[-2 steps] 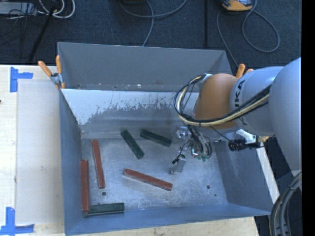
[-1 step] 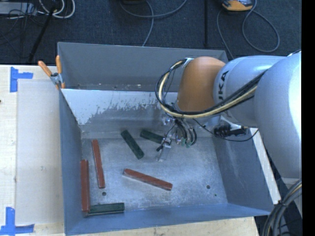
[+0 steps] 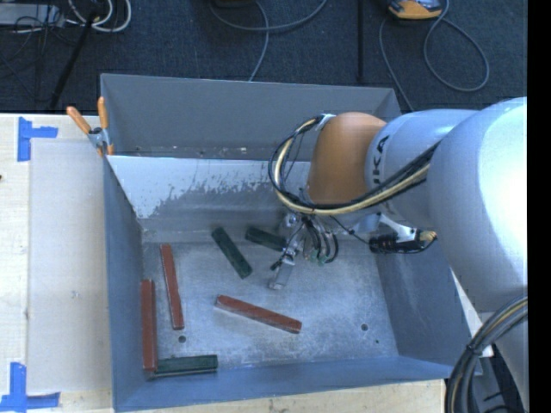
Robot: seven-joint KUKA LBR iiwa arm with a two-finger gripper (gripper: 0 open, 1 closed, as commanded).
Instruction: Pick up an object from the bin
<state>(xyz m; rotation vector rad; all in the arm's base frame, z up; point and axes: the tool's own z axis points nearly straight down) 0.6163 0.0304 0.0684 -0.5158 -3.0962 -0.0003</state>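
Note:
My gripper (image 3: 281,275) hangs low over the middle of the bin, just below the arm's orange cover. A short dark green bar (image 3: 263,237) lies right behind it, its right end hidden under the gripper. To the left lies a second dark green bar (image 3: 232,252), set on a slant. In front of the gripper a long red-brown bar (image 3: 258,313) rests flat on the floor. Nothing shows between the gripper's tips.
Two red-brown bars (image 3: 171,286) (image 3: 148,325) lie along the bin's left wall. A dark green bar (image 3: 186,366) sits in the front left corner. The arm and its cables cover the bin's right rear part.

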